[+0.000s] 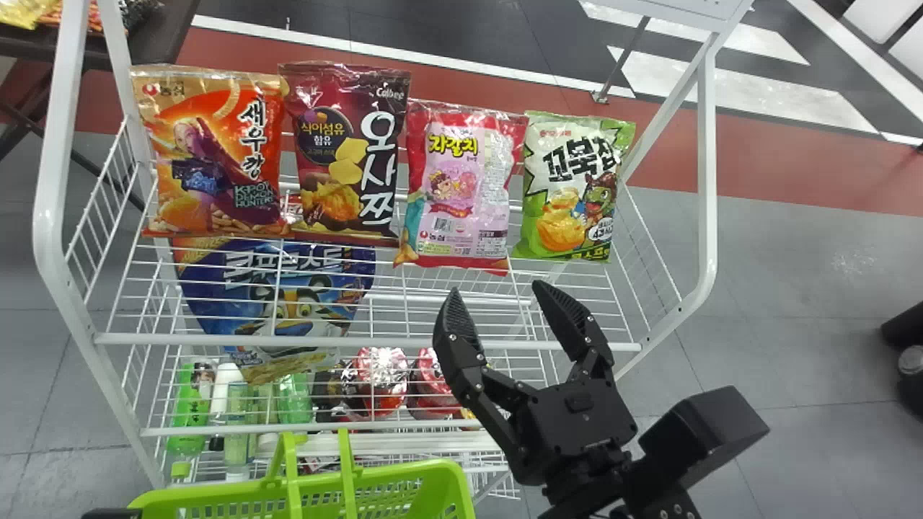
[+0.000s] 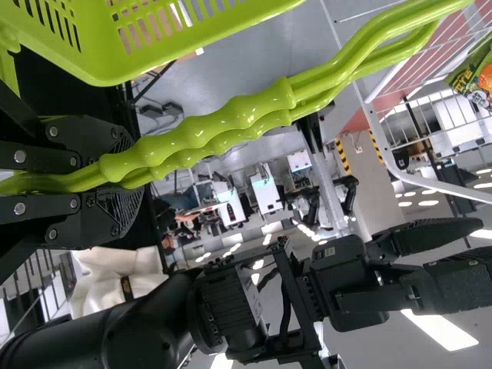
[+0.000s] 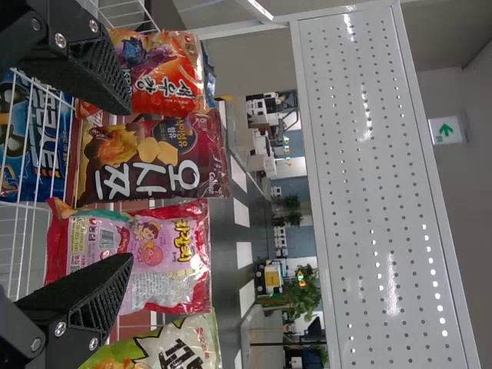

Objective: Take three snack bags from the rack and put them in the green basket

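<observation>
Four snack bags stand in a row on the rack's top shelf in the head view: orange (image 1: pixel 213 155), dark red (image 1: pixel 347 155), pink (image 1: pixel 463 187) and green-white (image 1: pixel 573 187). My right gripper (image 1: pixel 497 299) is open and empty in front of the pink and green-white bags. In the right wrist view my right gripper (image 3: pixel 119 184) has its fingers spread, with the dark red bag (image 3: pixel 154 157) and pink bag (image 3: pixel 146 246) beyond. The green basket (image 1: pixel 404 490) is at the bottom edge. In the left wrist view my left gripper (image 2: pixel 115 165) is shut on the basket's handles (image 2: pixel 207 131).
A wire rack (image 1: pixel 368 339) spans the middle of the head view. Its lower levels hold a blue bag (image 1: pixel 288 288), bottles (image 1: pixel 189 411) and red round packs (image 1: pixel 382 378). A perforated white panel (image 3: pixel 384 184) rises above the top shelf.
</observation>
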`<act>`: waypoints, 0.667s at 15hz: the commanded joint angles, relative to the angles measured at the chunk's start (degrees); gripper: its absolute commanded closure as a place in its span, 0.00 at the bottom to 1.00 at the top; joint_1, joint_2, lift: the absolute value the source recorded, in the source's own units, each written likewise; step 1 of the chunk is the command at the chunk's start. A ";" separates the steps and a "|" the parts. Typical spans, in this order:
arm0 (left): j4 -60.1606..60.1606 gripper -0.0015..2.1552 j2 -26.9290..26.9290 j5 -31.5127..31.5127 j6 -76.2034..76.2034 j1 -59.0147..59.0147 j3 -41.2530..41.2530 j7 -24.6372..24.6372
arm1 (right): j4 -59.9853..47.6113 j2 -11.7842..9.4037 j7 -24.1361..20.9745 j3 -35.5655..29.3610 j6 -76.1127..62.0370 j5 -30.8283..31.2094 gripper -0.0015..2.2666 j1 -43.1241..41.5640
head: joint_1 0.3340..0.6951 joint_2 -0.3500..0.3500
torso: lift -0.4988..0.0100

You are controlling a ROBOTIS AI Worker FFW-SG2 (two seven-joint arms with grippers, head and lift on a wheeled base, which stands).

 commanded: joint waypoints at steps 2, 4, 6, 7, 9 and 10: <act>0.16 0.83 -0.08 0.00 -0.87 0.18 -0.16 0.25 | 0.69 -0.01 0.00 0.38 0.34 0.00 0.07 -0.81 | 1.00 0.00 | 0.97; 0.16 0.83 -0.08 0.00 -1.05 0.18 -0.25 0.34 | 1.13 -0.01 0.00 0.38 0.69 0.00 0.07 -1.33 | 1.00 0.00 | 0.97; 0.16 0.83 -0.08 0.00 -1.40 0.18 -0.52 0.69 | 1.30 -0.01 0.00 0.38 1.57 0.00 0.07 -1.77 | 1.00 0.00 | 0.97; 0.24 0.83 -0.08 0.00 -1.75 0.18 -0.60 0.87 | 1.30 -0.01 0.00 0.47 1.92 -0.09 0.07 -2.04 | 1.00 0.00 | 0.97; 0.95 0.83 -0.08 0.00 -2.80 0.18 -1.13 1.22 | 1.56 -0.01 0.00 0.65 2.27 -0.09 0.07 -2.65 | 1.00 0.00 | 0.97; 1.30 0.83 -0.08 -0.18 -3.16 0.18 -1.48 1.31 | 2.00 -0.01 0.00 0.65 2.62 -0.09 0.07 -3.00 | 1.00 0.00 | 0.97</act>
